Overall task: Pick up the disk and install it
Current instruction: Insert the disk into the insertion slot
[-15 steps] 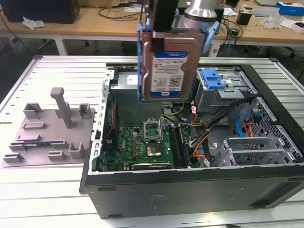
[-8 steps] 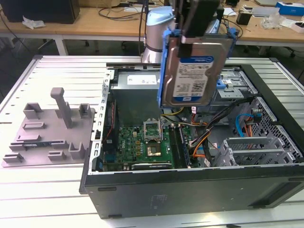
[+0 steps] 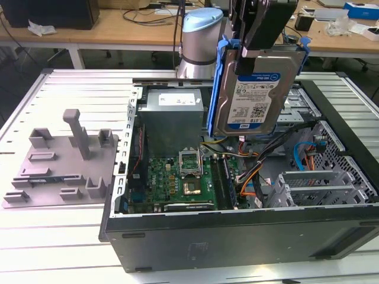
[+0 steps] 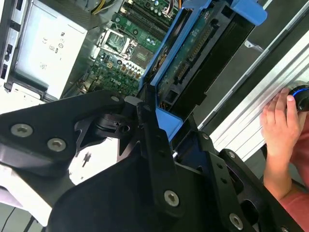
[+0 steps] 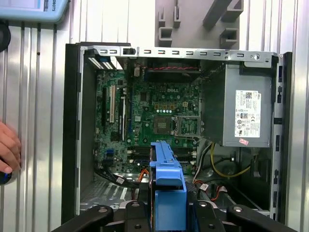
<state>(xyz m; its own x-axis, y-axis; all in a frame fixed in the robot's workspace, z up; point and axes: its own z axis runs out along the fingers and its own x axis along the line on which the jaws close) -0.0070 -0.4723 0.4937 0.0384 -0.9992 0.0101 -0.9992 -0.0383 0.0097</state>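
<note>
Counts: one gripper (image 3: 258, 48), one disk (image 3: 254, 94), one open computer case (image 3: 237, 239), one grey tray (image 3: 59, 168), one person's hand (image 4: 280, 123).

Gripper was closed down to the disk's thickness, black jaws clamping the top edge of the disk, one on each face. Nothing else in its grip.

The disk was a flat silver rectangle with a white and blue label and a blue plastic frame along its edges. It hung upright directly below the gripper, clear of the case and above its open interior. In the exterior view the label faced the camera. In the second wrist view its other face (image 4: 190, 58) showed a green circuit board and a black connector edge. In the first wrist view the blue frame (image 5: 168, 186) sat edge-on between the jaws.

The case was black sheet metal, lying on its side with the panel off. Inside were one green motherboard (image 3: 183, 177), one grey metal power supply box (image 3: 172, 115) at the far side, and loose orange, yellow and black cables (image 3: 256, 177) beneath the disk.

The tray was matte moulded plastic with several upright posts. It sat well apart from the disk at the exterior view's left, just beside the case, on the ribbed aluminium table (image 3: 53, 251).

The hand rested on the table slats beside the case, also seen in the first wrist view (image 5: 9, 151).
</note>
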